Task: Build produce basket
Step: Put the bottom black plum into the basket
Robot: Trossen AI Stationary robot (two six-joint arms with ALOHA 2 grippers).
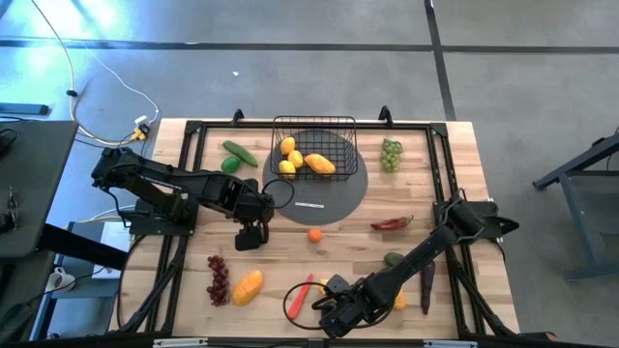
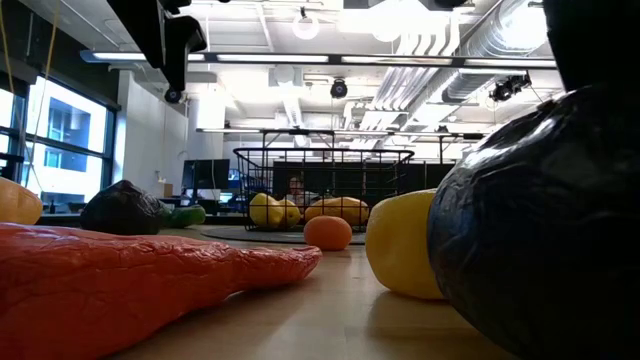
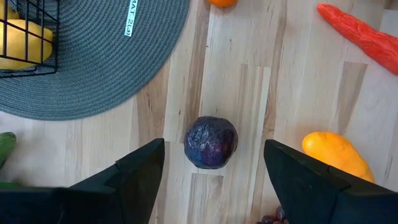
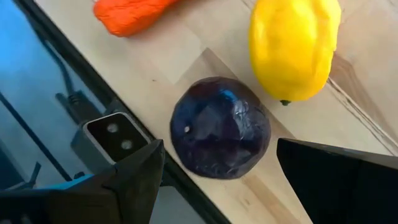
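**Inspector:** Position of both grippers?

**Assistant:** The left gripper (image 1: pixel 250 235) hangs over the worktop (image 1: pixel 455 155) at about 7 o'clock from the basket (image 1: pixel 314 130), jaws wide and empty, a purple plum (image 3: pixel 211 142) lying between them below. The right gripper (image 1: pixel 334 311) is at the near edge, jaws also wide and empty, over a second plum (image 4: pixel 221 127) that lies just beside a yellow lemon (image 4: pixel 293 46).

**Inspector:** State of the basket?

**Assistant:** On the grey mat (image 1: pixel 343 193), holding a few yellow and orange fruits. Most produce remains scattered: red grapes (image 1: pixel 219 277), a mango (image 1: pixel 248 286), the chili (image 1: pixel 392 223).

**Inspector:** Handling assessment?

**Assistant:** The plums look light, rounded and glossy, with a wrinkled skin; likely hollow and a little yielding. Being round, they may roll or squirt out under an off-centre pinch. I judge the grip should fall across the widest middle, jaws square either side. The right-hand plum needs care: the lemon crowds one side.
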